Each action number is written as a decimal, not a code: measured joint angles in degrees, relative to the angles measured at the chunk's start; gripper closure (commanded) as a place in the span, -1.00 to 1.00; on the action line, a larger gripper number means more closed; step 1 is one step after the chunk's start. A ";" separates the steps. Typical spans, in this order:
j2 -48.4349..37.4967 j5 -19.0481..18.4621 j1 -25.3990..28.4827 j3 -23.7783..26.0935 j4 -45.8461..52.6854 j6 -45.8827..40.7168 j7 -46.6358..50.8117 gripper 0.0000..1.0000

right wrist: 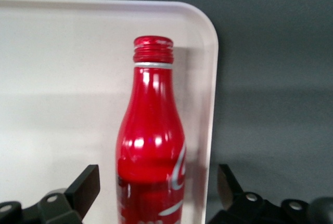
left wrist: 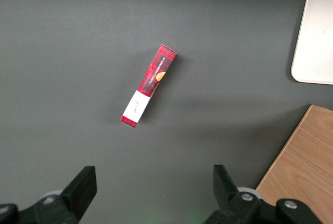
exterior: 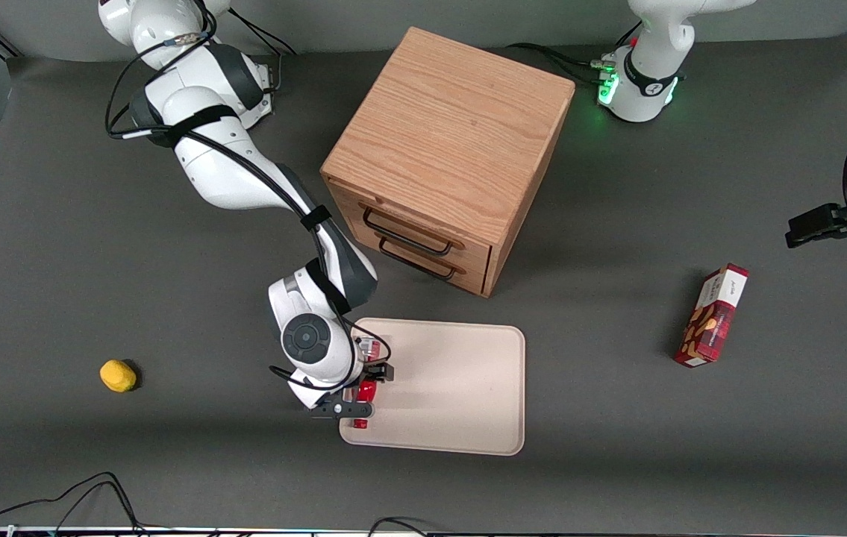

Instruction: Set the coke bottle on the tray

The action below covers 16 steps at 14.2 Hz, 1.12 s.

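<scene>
The coke bottle (exterior: 366, 394), red with white lettering and a red cap, lies on the beige tray (exterior: 460, 388) along the tray's short rim at the working arm's end. Its cap points toward the front camera. In the right wrist view the coke bottle (right wrist: 152, 146) sits between the black fingers (right wrist: 86, 185) with a gap on each side, close to the tray's rounded corner (right wrist: 205, 37). My gripper (exterior: 362, 388) hovers low over the bottle's body, open, its midpoint (right wrist: 156, 182) over the bottle. The bottle's middle is partly hidden under the hand.
A wooden two-drawer cabinet (exterior: 453, 149) stands just farther from the front camera than the tray. A red snack box (exterior: 714, 317) lies toward the parked arm's end, also seen as the snack box (left wrist: 150, 86). A small yellow object (exterior: 118, 375) lies toward the working arm's end. Cables trail along the front edge.
</scene>
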 measured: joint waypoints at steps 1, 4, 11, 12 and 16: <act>-0.09 0.00 -0.02 -0.09 0.19 -0.81 0.00 -1.00; -1.49 0.00 -0.15 -0.20 1.45 -4.48 0.01 -1.00; -18.72 0.07 -3.13 -0.23 -13.13 -9.73 0.81 -1.00; -23.11 0.07 -3.88 -0.23 -18.05 -9.85 0.82 -1.00; -41.76 0.08 -7.11 -0.15 -38.92 -10.21 0.75 -1.00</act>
